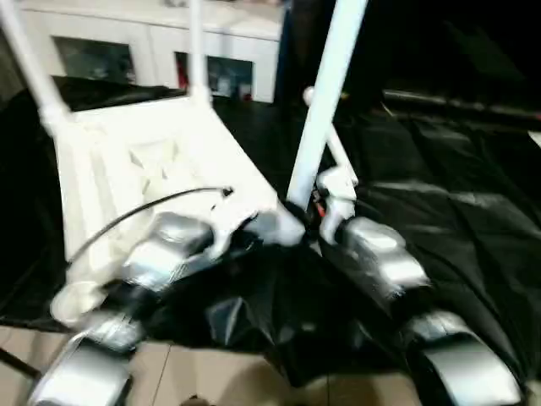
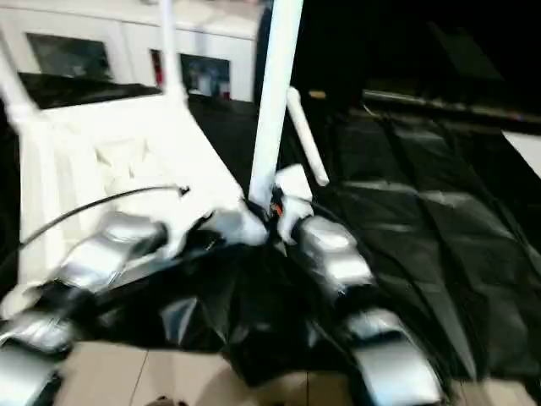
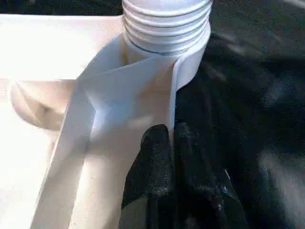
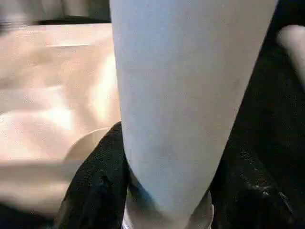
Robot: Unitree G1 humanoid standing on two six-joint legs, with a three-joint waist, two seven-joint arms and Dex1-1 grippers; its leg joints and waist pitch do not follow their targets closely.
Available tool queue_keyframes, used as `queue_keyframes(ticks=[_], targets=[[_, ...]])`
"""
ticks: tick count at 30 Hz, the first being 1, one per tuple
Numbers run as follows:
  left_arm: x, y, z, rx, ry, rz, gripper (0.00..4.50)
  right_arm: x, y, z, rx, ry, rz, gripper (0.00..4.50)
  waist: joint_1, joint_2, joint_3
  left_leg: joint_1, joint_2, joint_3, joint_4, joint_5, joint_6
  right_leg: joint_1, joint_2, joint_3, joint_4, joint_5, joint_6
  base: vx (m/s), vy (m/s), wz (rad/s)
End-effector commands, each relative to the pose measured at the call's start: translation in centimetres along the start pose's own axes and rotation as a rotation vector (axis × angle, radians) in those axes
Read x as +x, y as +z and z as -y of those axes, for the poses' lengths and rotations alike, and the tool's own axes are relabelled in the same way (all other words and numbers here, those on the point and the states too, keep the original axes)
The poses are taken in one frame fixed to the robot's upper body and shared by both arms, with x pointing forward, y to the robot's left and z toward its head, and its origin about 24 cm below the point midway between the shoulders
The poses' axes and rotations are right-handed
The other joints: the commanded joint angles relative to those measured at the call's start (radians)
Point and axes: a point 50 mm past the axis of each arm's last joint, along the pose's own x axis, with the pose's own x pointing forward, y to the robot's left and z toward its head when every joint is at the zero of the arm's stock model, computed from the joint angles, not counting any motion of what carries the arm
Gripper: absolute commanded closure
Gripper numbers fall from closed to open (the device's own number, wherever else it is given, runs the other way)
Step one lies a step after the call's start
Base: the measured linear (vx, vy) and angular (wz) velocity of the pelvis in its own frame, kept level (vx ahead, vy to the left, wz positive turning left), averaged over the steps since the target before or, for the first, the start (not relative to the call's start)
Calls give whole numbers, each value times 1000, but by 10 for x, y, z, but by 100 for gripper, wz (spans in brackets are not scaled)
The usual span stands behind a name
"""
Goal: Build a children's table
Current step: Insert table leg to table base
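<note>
So the tabletop [image 1: 161, 161] is lying flipped with its ribbed underside up on the black sheet [image 1: 456, 211], over on the left; two legs [image 1: 30, 63] already stick up from its far corners, one at the far left and another [image 1: 196, 46] further along the far edge; behind it there's a white glass-door cabinet [image 1: 152, 51]; a thin black cable [image 1: 135, 216] arcs across the underside. The left gripper [image 3: 174, 157] has its fingers [image 3: 152, 167] pressed together, tips right against the thin wall by the near corner socket [image 3: 143, 81], where the threaded end [image 3: 167, 21] of a leg sits; can't tell if it's actually pinching the wall. Moving right, the third leg [image 1: 325, 93] stands nearly upright at that near corner; the right gripper [image 4: 167, 186] is clamped around its lower part, one black finger [image 4: 95, 186] on each side. Just behind it a fourth leg [image 2: 306, 135] lies on the sheet; further right it's just crinkled black sheet.
</note>
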Motion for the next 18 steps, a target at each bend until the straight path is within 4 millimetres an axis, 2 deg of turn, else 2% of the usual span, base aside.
queue_keyframes(ticks=[1, 2, 3, 4, 5, 6, 7, 8, 9, 10, 11, 12, 15, 18], targets=[[-3, 17, -9, -21, 142, 43, 450, -15, -67, -5, 125, -119, -314, 262, 36, -22, -66, 62, 39, -1, -97, -658, -99, -25, -60, 89, -76, -553, 1, -4, -107, 7], [-2, 18, -8, -19, 142, 42, 450, -14, -67, -8, 134, -122, -317, 262, 25, -36, -45, 61, -12, -56, 117, -248, -8, -63, -178, 122, -240, -950, -11, 157, -105, -32], [1, 21, -3, -23, 139, 39, 450, -11, -67, -14, 130, -123, -325, 262, 53, -15, -50, -49, 13, -96, 71, -101, -10, 60, -193, 139, -183, -796, -11, 157, -105, -32], [1, 21, -3, -23, 139, 39, 450, -11, -67, -14, 130, -123, -325, 262, 55, -6, -56, -47, 32, -95, 17, -98, -34, 57, -151, 112, -158, -651, -20, 107, -6, -47], [2, 22, 0, -28, 137, 39, 450, -10, -67, -18, 111, -114, -327, 262, 50, -1, -66, 7, 46, -79, -24, -149, -41, 4, -63, 76, -126, -319, -51, 0, 0, 0], [2, 22, 1, -29, 137, 38, 450, -10, -66, -19, 106, -112, -328, 262, 38, 5, -72, 27, 60, -77, -29, -180, -41, -2, -57, 76, -111, -201, -84, 0, 0, 0], [3, 22, 1, -33, 147, 31, 450, -9, -66, -21, 97, -115, -331, 262, 36, 16, -74, 39, 64, -64, -32, -214, -35, -3, -63, 82, -111, -56, -156, 4, -34, 27], [3, 21, 0, -35, 152, 26, 450, -9, -66, -20, 99, -119, -334, 262, 25, 9, -68, 17, 60, -59, -40, -252, -35, 15, -63, 83, -112, -49, -183, 0, 0, 0], [3, 21, -1, -36, 158, 21, 450, -9, -67, -20, 100, -125, -337, 262, 25, 13, -64, 14, 59, -54, -47, -315, -45, 18, -65, 77, -125, -161, -162, 0, 0, 0], [3, 21, -1, -39, 163, 18, 450, -9, -67, -20, 96, -132, -339, 262, 24, 7, -65, 20, 58, -51, -45, -346, -49, 13, -68, 79, -134, -222, -147, 0, 0, 0], [3, 21, -1, -40, 164, 18, 450, -9, -67, -20, 95, -133, -340, 262, 25, 5, -64, 22, 56, -50, -45, -369, -51, 10, -73, 82, -144, -307, -121, 0, 0, 0], [3, 21, -1, -41, 168, 15, 450, -8, -67, -20, 91, -135, -340, 262, 26, 7, -63, 19, 57, -52, -48, -366, -51, 10, -76, 84, -150, -346, -100, 0, 0, 0], [3, 20, -2, -46, 181, 9, 450, -7, -65, -20, 92, -146, -333, 262, 28, 5, -66, 20, 58, -49, -50, -325, -46, 7, -77, 85, -154, -331, -86, 0, 0, 0], [3, 20, -3, -49, 187, 9, 450, -7, -64, -20, 90, -138, -325, 262, 27, 4, -67, 14, 60, -47, -55, -287, -43, 13, -74, 82, -152, -291, -87, 0, 0, 0]])
